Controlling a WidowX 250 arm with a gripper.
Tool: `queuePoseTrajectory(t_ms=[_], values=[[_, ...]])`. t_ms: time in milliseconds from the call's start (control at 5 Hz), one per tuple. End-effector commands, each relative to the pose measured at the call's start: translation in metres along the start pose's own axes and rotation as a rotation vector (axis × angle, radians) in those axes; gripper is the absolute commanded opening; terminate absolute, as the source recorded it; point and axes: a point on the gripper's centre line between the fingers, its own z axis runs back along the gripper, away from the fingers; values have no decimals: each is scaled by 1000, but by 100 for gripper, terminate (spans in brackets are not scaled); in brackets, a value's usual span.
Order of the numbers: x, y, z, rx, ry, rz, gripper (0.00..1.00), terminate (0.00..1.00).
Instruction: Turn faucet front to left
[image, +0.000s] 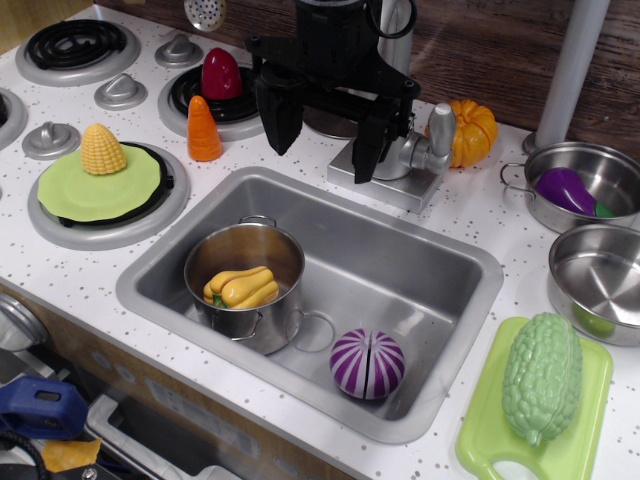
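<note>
The silver faucet (410, 158) stands on its square base plate (400, 188) at the back rim of the sink (440, 262). Its side lever (440, 122) sticks up on the right. Most of its body and its spout are hidden behind my arm. My black gripper (320, 158) hangs over the back edge of the sink, just left of the faucet. It is open and nothing shows between its fingers. Its right finger (368, 145) is in front of the faucet's left side; I cannot tell whether it touches.
A steel pot (245, 272) with a yellow squash and a purple onion (367, 364) lie in the sink. A carrot (203, 130) and a red pepper (221, 75) stand left of the gripper. A pumpkin (474, 130), a grey pole (572, 60) and two pots (580, 190) are to the right.
</note>
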Motion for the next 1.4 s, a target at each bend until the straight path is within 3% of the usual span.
queuePoseTrajectory(t_ms=[0, 600, 1000, 1200], values=[[0, 0, 0, 0, 0, 0, 100, 0], [19, 1, 1, 41, -319, 50, 100, 0], [42, 6, 4, 37, -421, 21, 100, 0], [50, 9, 5, 38, -415, 2, 100, 0]])
